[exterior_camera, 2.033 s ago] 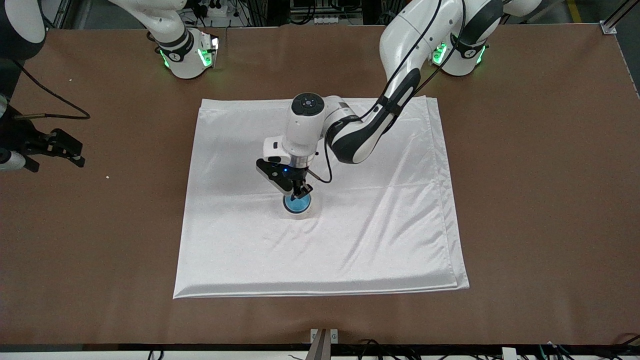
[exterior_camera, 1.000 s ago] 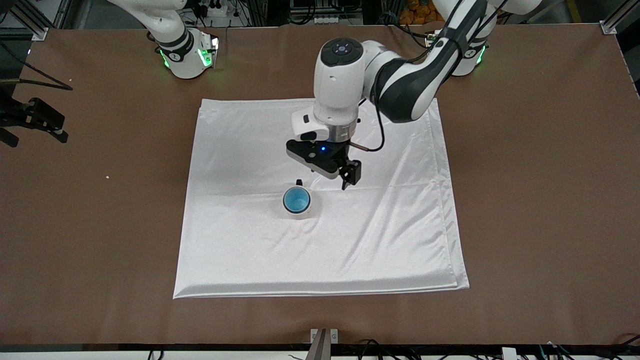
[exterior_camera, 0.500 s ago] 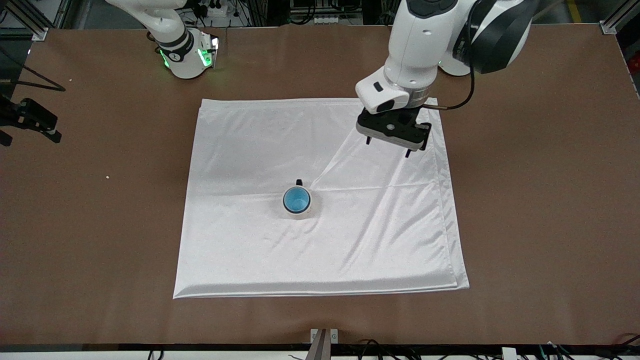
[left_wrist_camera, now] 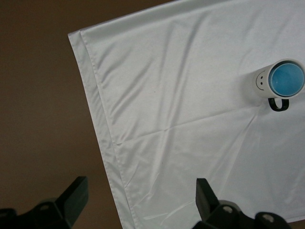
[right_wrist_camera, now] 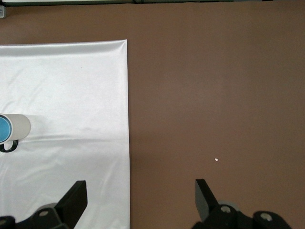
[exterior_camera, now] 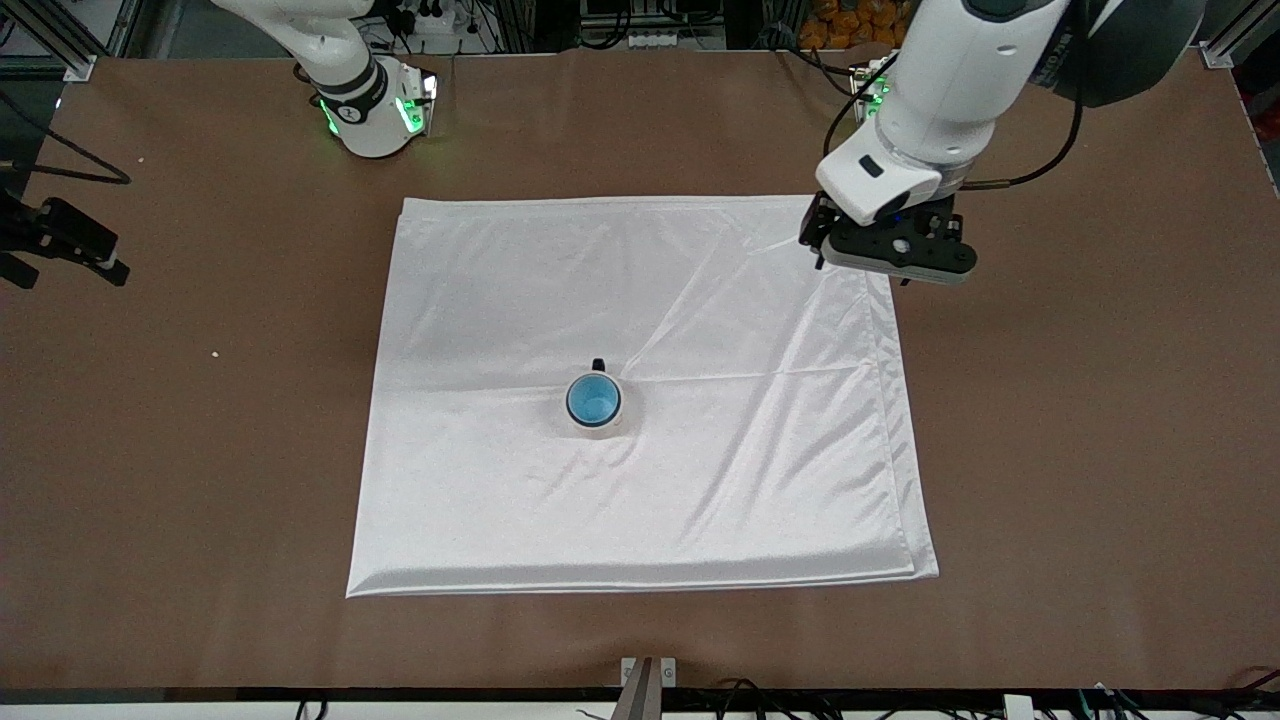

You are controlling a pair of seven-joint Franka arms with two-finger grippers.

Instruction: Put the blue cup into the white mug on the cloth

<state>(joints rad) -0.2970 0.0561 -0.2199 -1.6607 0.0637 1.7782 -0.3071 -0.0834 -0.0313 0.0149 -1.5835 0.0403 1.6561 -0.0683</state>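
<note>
The blue cup (exterior_camera: 594, 399) sits upright inside the white mug (exterior_camera: 603, 428), whose black handle points toward the robots. The mug stands near the middle of the cloth (exterior_camera: 480, 480). My left gripper (exterior_camera: 862, 272) is open and empty, high over the cloth's corner nearest the left arm's base. Its wrist view shows the gripper (left_wrist_camera: 140, 198) over the cloth's doubled edge (left_wrist_camera: 102, 138), with the mug (left_wrist_camera: 263, 83) and the cup (left_wrist_camera: 287, 79) farther off. My right gripper (exterior_camera: 75, 245) is open and empty, and waits over the table at the right arm's end. In its own view the right gripper (right_wrist_camera: 138, 198) is over the cloth's edge.
The brown table (exterior_camera: 1080, 420) surrounds the cloth. A small white speck (exterior_camera: 214, 353) lies on the table toward the right arm's end. The right wrist view shows the mug (right_wrist_camera: 20, 126), the cup (right_wrist_camera: 4, 128) and the speck (right_wrist_camera: 216, 160).
My left gripper let go of the blue cup in the mug, opened, rose and moved away toward its base, over the cloth's corner. The right gripper shifted only slightly.
</note>
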